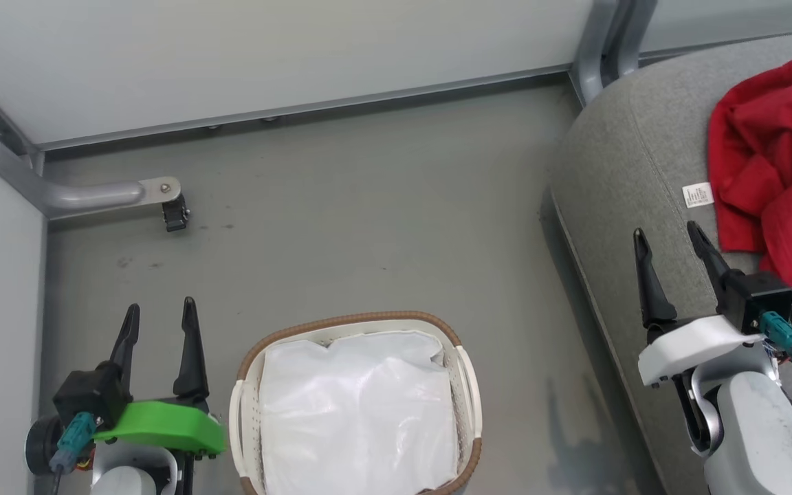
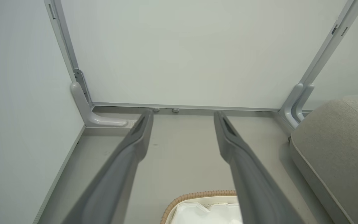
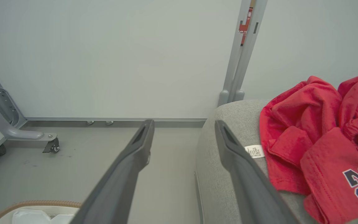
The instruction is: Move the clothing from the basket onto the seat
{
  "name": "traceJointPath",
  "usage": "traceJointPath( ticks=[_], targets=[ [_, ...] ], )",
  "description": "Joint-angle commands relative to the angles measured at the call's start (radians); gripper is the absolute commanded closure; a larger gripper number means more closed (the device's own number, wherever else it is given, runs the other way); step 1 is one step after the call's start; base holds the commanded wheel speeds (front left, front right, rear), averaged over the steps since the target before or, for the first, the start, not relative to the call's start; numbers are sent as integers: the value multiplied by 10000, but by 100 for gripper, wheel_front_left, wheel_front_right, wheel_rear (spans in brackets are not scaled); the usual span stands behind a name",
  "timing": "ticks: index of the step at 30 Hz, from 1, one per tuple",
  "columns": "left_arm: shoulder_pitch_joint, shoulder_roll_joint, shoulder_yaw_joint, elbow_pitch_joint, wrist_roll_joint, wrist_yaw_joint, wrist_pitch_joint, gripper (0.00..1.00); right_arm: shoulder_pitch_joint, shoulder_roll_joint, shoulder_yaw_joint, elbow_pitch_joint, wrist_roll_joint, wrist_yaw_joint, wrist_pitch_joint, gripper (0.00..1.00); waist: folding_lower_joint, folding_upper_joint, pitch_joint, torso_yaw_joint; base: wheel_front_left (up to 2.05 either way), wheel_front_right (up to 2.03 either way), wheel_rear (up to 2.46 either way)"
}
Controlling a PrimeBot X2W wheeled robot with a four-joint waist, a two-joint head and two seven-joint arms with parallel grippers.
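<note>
The red clothing (image 1: 774, 158) lies bunched on the grey seat (image 1: 630, 172) at the right, a number 23 showing on one piece (image 3: 337, 177). The white basket (image 1: 248, 385) with its brown rim stands on the floor at bottom centre, holding only a white liner sheet (image 1: 358, 405). My right gripper (image 1: 671, 237) is open over the seat's (image 3: 228, 112) left part, just left of the clothing, nothing between its fingers. My left gripper (image 1: 160, 307) is open above the floor, left of the basket (image 2: 194, 196). Both wrist views show spread fingers, the left gripper (image 2: 182, 114) and the right gripper (image 3: 183, 123).
Pale walls close off the far and left sides. A metal frame foot with a caster (image 1: 174, 214) juts from the left wall onto the floor. An upright metal post (image 1: 602, 48) stands behind the seat's corner. Grey floor (image 1: 368, 227) lies between basket and wall.
</note>
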Motion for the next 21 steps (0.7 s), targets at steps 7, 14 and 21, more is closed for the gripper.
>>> traceJointPath(
  ticks=[7, 14, 21],
  targets=[
    [889, -73, 521, 96, 296, 5, -3, 0, 936, 93, -184, -157, -38, -15, -19, 0, 1, 0, -916, 562, 0, 0, 0],
    [1559, -76, 476, -73, 102, 4, -3, 0, 1569, 145, -125, -43, -68, -15, -19, 0, 1, 0, -1354, 610, 0, 0, 0],
    [2096, -71, 83, -158, -613, 4, -3, 0, 1952, 172, -73, 33, -61, -15, -19, 0, 1, 0, -1645, 681, 0, 0, 0]
  ],
)
